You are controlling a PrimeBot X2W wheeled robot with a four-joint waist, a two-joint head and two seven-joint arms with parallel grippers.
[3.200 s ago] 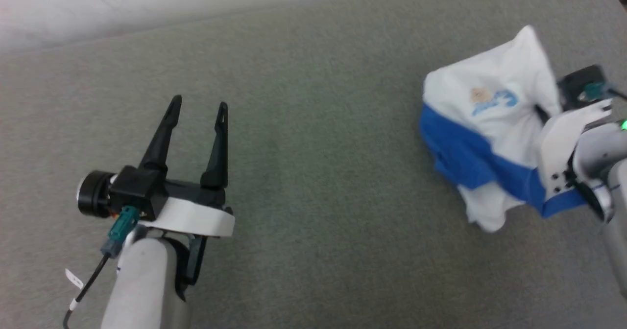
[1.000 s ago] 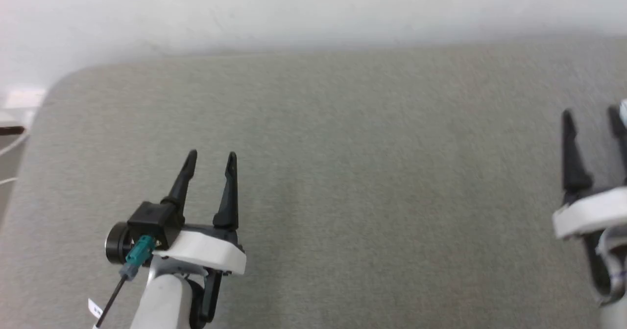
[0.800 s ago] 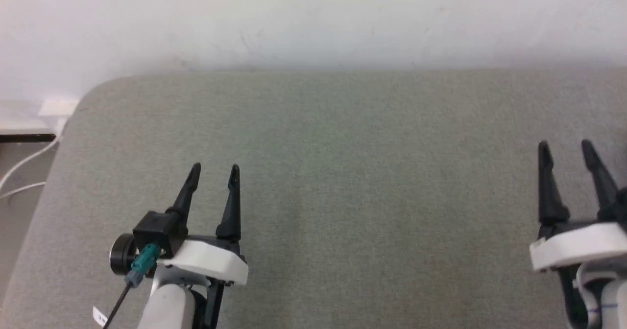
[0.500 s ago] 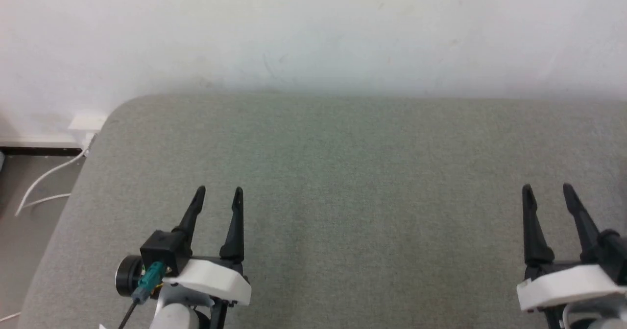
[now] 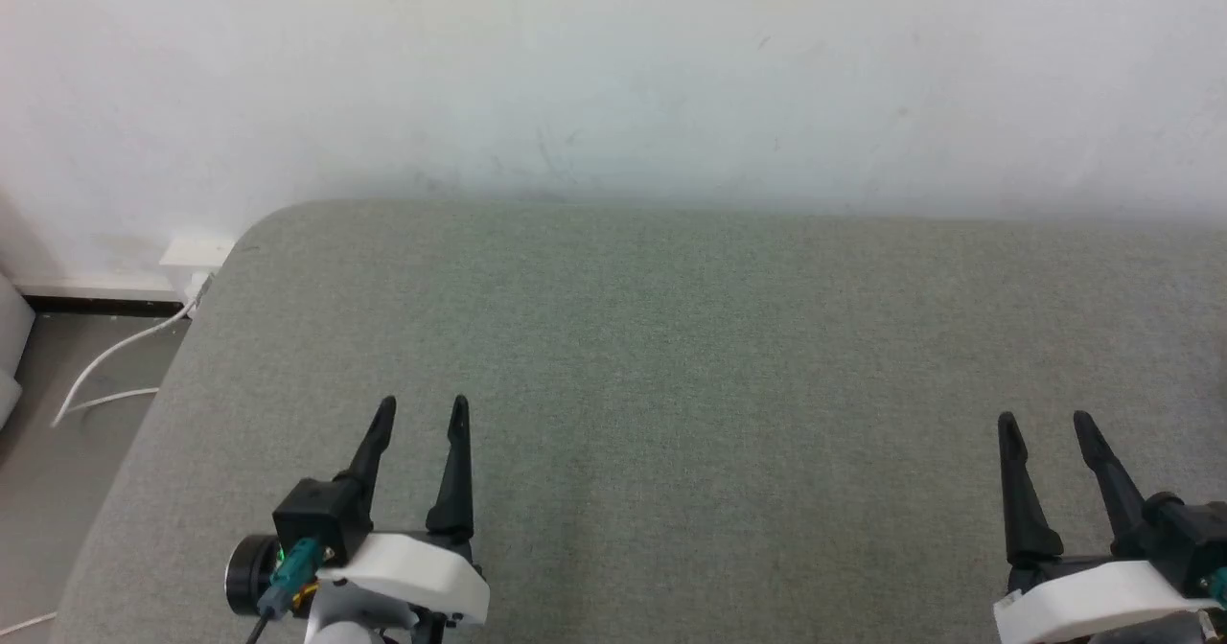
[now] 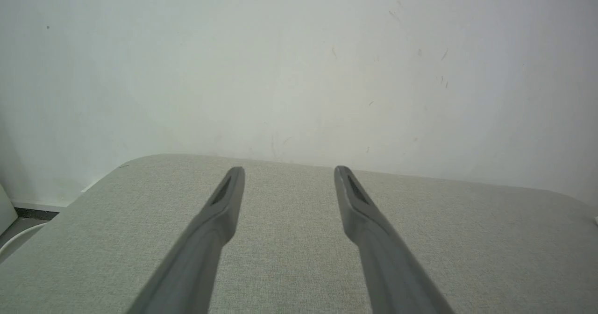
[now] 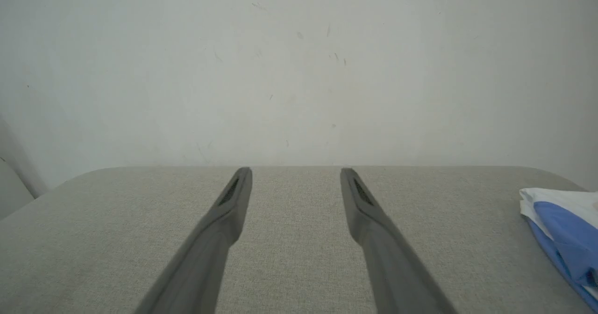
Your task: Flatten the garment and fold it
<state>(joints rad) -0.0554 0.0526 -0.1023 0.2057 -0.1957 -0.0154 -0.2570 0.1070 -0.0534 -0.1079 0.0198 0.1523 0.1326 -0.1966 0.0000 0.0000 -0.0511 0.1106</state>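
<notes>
The garment [image 7: 563, 230], white with blue parts, lies bunched on the grey surface at the right edge of the right wrist view, well to the right of that gripper's fingers. My left gripper [image 5: 420, 414] hovers open over the grey surface at the lower left of the head view, nothing between its fingers. At the lower right my right gripper [image 5: 1043, 425] is open and empty too. In the wrist views the left gripper [image 6: 288, 171] and the right gripper [image 7: 295, 173] both point toward the white wall.
A grey padded table [image 5: 671, 356] with rounded corners spans the head view, backed by a white wall [image 5: 613, 69]. Off its left edge lie a floor, a white cable [image 5: 105, 366] and a wall socket [image 5: 196, 251].
The head camera has tilted up and swung left, bringing the wall and the table's left corner into view. The left gripper stays open, and the right one has opened. The garment, held near the right gripper earlier, now lies apart from it.
</notes>
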